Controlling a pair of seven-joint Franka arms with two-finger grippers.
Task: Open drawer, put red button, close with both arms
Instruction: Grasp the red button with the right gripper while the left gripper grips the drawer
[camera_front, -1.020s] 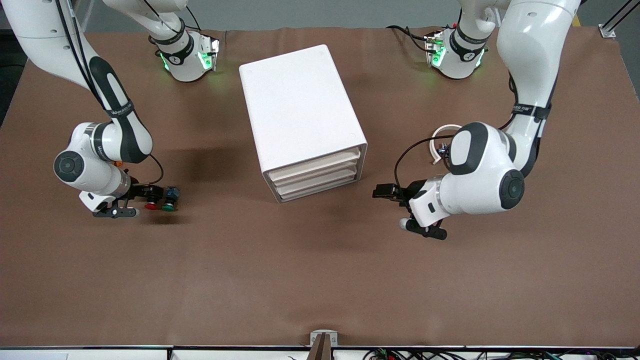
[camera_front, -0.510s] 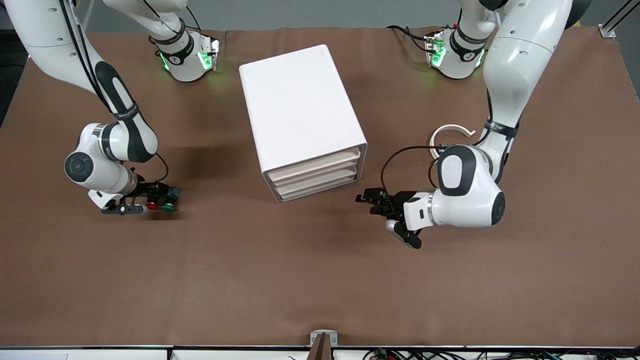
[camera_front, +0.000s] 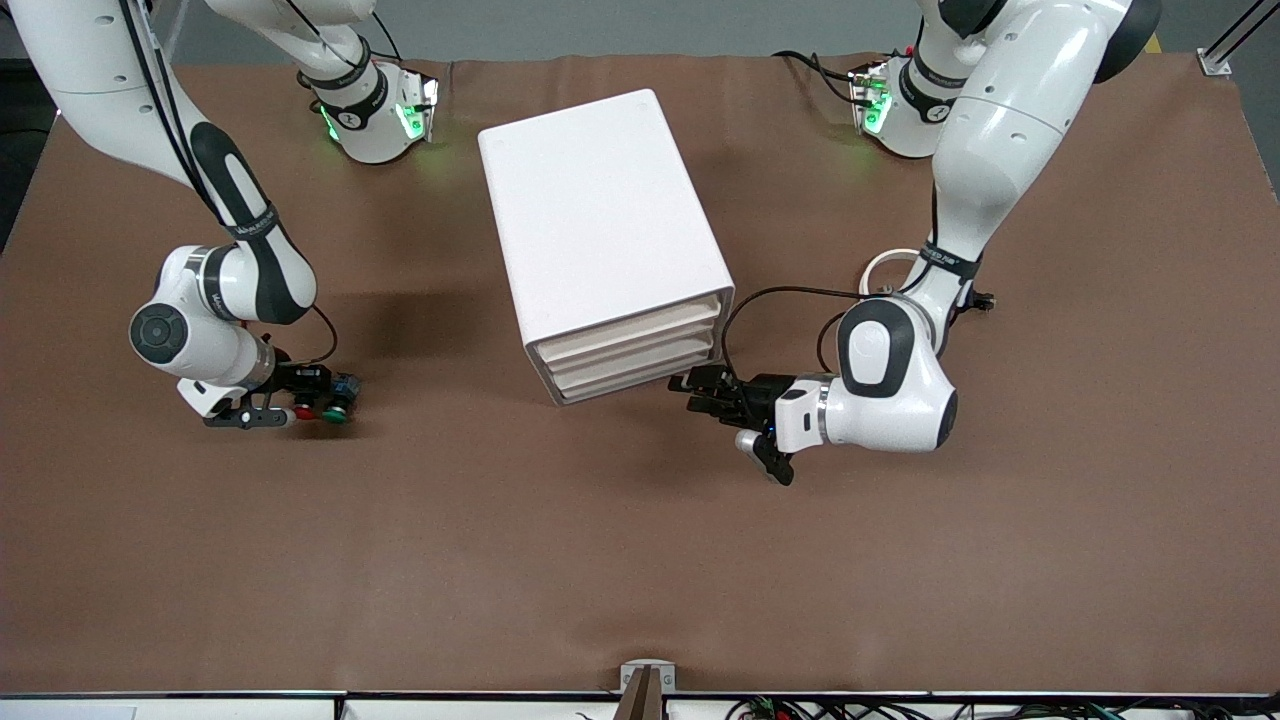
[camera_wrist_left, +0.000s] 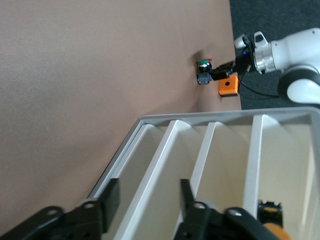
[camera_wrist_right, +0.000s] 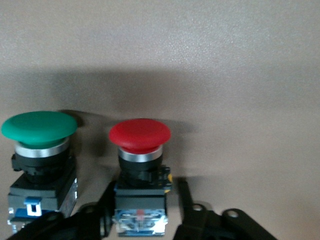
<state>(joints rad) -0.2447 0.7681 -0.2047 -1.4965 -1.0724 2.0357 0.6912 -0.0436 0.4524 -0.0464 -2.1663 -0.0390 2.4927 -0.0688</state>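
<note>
The right gripper (camera_front: 300, 400) is closing on the red button (camera_front: 303, 411) standing on the table (camera_front: 640, 560) beside a green button (camera_front: 336, 413), while the left gripper (camera_front: 700, 392) — part-spread — meets the cabinet's (camera_front: 600, 230) bottom drawer (camera_front: 640, 382): next, seat on its front and pull.

Wide bare table (camera_front: 600, 560) nearer front camera than drawer cabinet (camera_front: 600, 240): free passage end to end.
Cabinet blocks table middle; closed drawer fronts (camera_front: 630, 350) crowded by left gripper (camera_front: 700, 385) right at corner.
Green button (camera_front: 338, 410) just beside red button (camera_front: 303, 410), toward cabinet; little gap between them, right gripper (camera_front: 290, 400) fingers either side of red body.
White ring (camera_front: 885, 270) partly under left arm.
</note>
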